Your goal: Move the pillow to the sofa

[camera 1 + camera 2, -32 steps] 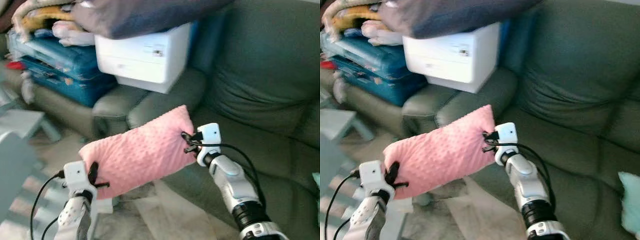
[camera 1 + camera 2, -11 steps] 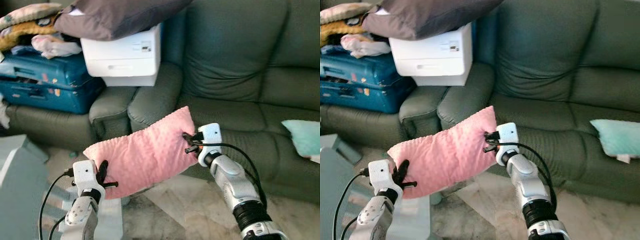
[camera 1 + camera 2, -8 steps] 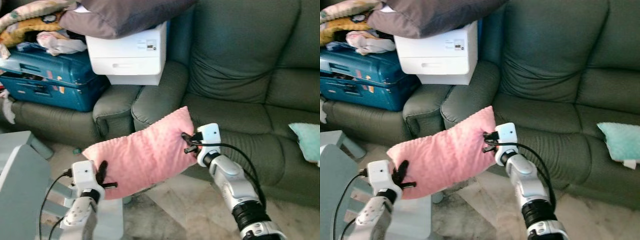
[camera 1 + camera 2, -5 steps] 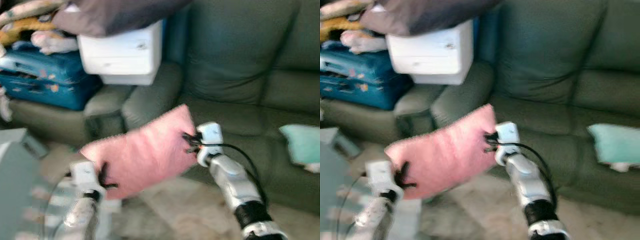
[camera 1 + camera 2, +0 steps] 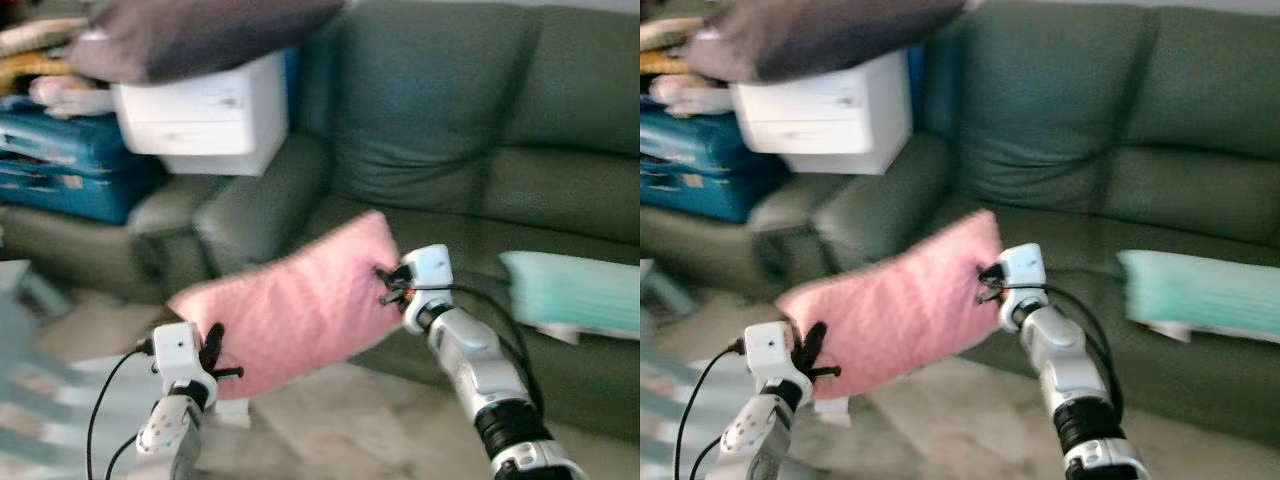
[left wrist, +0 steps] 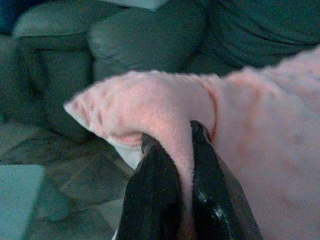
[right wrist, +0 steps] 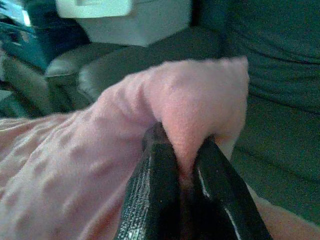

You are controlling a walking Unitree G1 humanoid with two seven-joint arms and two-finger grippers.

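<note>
The left gripper (image 5: 212,352) is clamped on one end of the pink pillow (image 5: 290,305), a fold of fabric being pinched between its two black fingers (image 6: 159,200). The right gripper (image 5: 389,284) is likewise closed on the opposite corner, cloth being squeezed between its fingers (image 7: 155,195). The pillow is thus held in the air between both arms, tilted with its right end higher, in front of the dark green sofa (image 5: 450,170) and not yet touching the seat. The carrying step is judged to be in hand; next, the pillow would need to be brought forward over the seat cushion at about 1 o'clock, lowered and released. A pale green cushion (image 5: 575,293) lies at 3 o'clock. On the white box (image 5: 200,120) at 10 o'clock no writing can be read, the picture being blurred.
</note>
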